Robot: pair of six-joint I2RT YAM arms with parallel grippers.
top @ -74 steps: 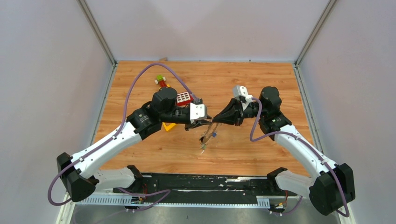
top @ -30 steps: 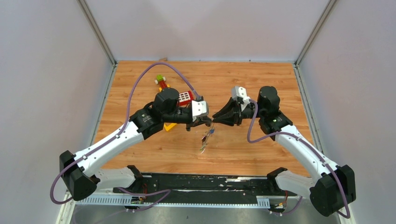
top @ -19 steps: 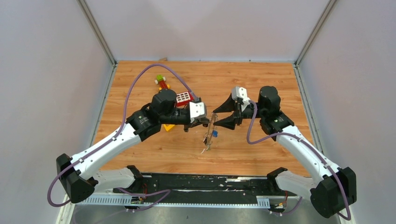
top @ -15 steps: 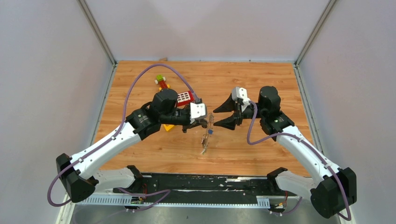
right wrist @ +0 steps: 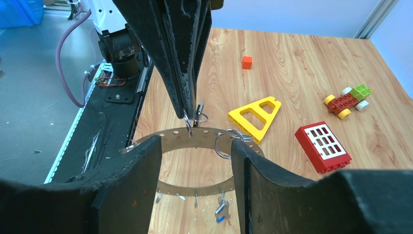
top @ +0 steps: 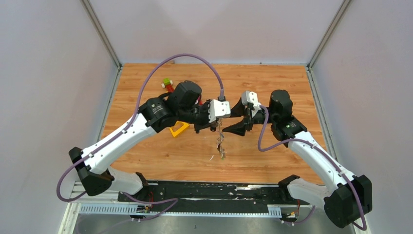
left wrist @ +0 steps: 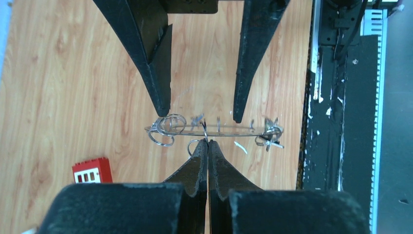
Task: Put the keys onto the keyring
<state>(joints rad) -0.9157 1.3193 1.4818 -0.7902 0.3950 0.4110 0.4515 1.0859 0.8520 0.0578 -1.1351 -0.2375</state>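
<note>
Grey keyring (right wrist: 168, 137): rim pinched by closed left end effector (right wrist: 187, 122)
Right end effector (right wrist: 196, 144): open, straddling keyring
Keys (right wrist: 220, 210): hanging below

Pale grey walls (top: 204, 29), metal corner posts (top: 101, 31), wood-grain tabletop (top: 272, 83) — black strip (top: 219, 192) at near edge

This is a robotics lab test cell. A wood-grain desk (top: 272, 83) is boxed in by plain pale panels (top: 48, 73) set in aluminium corner posts (top: 100, 31). A left arm (top: 122, 139) and a right arm (top: 316, 156), both white and black, stand on a black base rail (top: 214, 192), with purple cables (top: 191, 55) looping loose. A yellow triangular block (right wrist: 255, 114), a red window brick (right wrist: 324, 146) and a toy car (right wrist: 348, 100) lie on the desk.
</note>
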